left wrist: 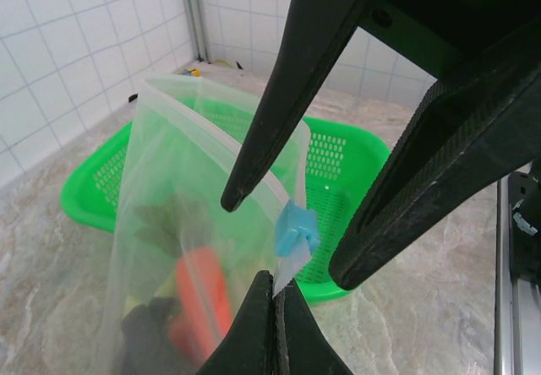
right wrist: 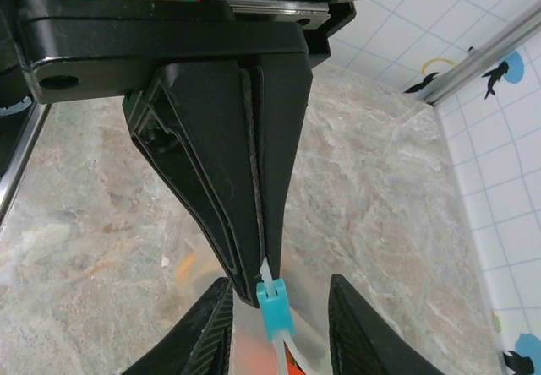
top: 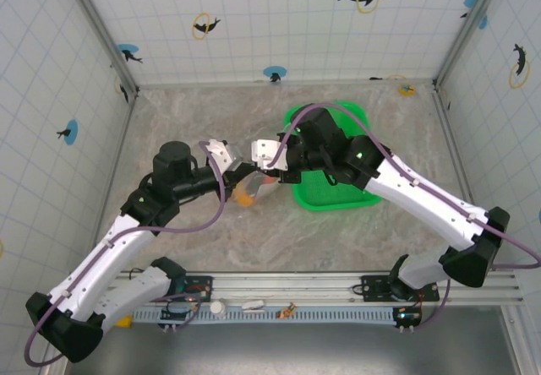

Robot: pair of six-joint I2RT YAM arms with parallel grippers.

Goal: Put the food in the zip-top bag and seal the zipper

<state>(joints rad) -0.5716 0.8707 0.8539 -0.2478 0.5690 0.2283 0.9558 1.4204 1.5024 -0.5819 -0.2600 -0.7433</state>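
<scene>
The see-through thin plastic zip-top bag [left wrist: 169, 181] is held upright over the marbled table [top: 186, 122], at nine o'clock of the green mesh plastic basket [top: 338, 199]; the left gripper [left wrist: 272, 307] is pinched together on its zipper end; the right gripper [right wrist: 279, 279] stands apart, astride the light blue slider tab [left wrist: 296, 230]; an orange toy carrot [left wrist: 207, 295] and dark pieces lie inside the bag.

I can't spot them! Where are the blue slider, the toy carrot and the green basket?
blue slider [left wrist: 296, 230], left wrist view, its middle.
toy carrot [left wrist: 207, 295], left wrist view, its orange body.
green basket [left wrist: 342, 160], left wrist view, its mesh wall.
</scene>
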